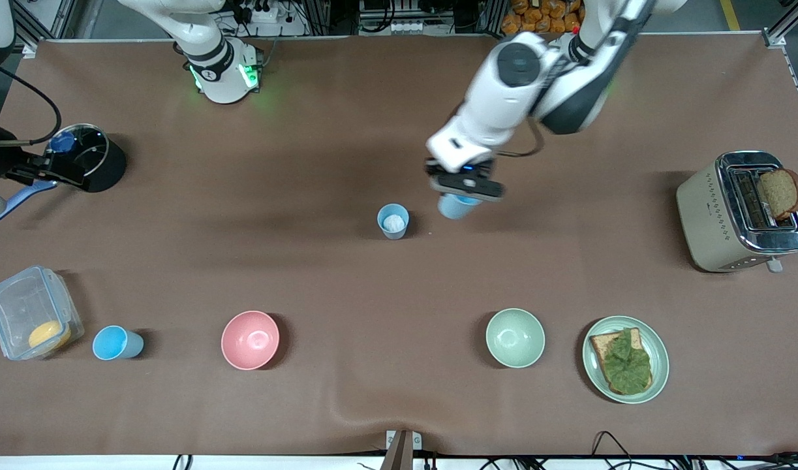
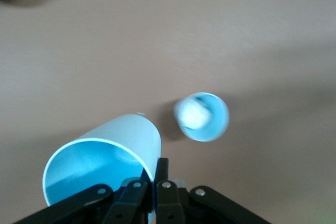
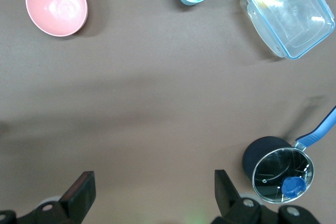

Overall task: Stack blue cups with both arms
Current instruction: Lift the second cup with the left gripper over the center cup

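Now the left gripper (image 1: 464, 189), jaws clamped on a blue cup (image 1: 455, 206), hangs just beside the upright cup (image 1: 393, 220) on the tabletop (image 1: 346, 281); the right gripper (image 3: 152, 192) waits, jaws apart.

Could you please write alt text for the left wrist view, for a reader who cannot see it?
The left tool grips a tilted blue cup by its rim, above the brown table. A second blue cup stands upright beside it.
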You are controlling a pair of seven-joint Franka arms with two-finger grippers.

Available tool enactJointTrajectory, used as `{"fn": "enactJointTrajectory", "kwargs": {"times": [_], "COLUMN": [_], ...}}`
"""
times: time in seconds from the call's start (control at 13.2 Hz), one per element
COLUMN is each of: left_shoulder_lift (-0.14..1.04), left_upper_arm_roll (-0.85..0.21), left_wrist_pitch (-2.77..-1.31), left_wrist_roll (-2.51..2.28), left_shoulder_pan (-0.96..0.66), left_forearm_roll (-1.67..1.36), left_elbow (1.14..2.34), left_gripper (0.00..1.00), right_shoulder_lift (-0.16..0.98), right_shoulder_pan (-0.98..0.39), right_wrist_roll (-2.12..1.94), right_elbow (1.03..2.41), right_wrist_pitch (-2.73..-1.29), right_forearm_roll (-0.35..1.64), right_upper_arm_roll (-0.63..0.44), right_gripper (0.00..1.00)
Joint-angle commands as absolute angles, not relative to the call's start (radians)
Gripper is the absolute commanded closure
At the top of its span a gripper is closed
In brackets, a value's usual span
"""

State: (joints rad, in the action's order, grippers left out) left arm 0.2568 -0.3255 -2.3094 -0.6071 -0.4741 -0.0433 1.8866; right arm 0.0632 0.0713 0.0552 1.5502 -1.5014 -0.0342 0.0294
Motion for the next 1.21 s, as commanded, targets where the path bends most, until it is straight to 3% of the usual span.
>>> {"fn": "enactJointTrajectory", "kwargs": {"times": [0.0,0.6,1.13], "left_shoulder_lift": [0.421,0.580,0.598], "left_upper_arm_roll": [-0.269,-0.175,-0.173], "left_wrist_pitch": [-2.241,-2.240,-2.241], "left_wrist_roll": [-0.705,-0.782,-0.824], "left_shoulder_pan": [-0.589,-0.718,-0.735], "left_forearm_roll": [0.040,0.037,0.038], "left_elbow": [1.695,1.531,1.529], "left_gripper": [1.00,1.00,1.00], "right_shoulder_lift": [0.067,0.066,0.066], "right_shoulder_pan": [0.077,0.075,0.075], "right_wrist_roll": [0.058,0.060,0.060], "right_elbow": [1.539,1.542,1.543], "right_wrist_pitch": [-1.491,-1.482,-1.480], "right_forearm_roll": [-0.049,-0.052,-0.052], "right_upper_arm_roll": [0.044,0.043,0.043], "right_gripper": [0.00,0.00,0.00]}}
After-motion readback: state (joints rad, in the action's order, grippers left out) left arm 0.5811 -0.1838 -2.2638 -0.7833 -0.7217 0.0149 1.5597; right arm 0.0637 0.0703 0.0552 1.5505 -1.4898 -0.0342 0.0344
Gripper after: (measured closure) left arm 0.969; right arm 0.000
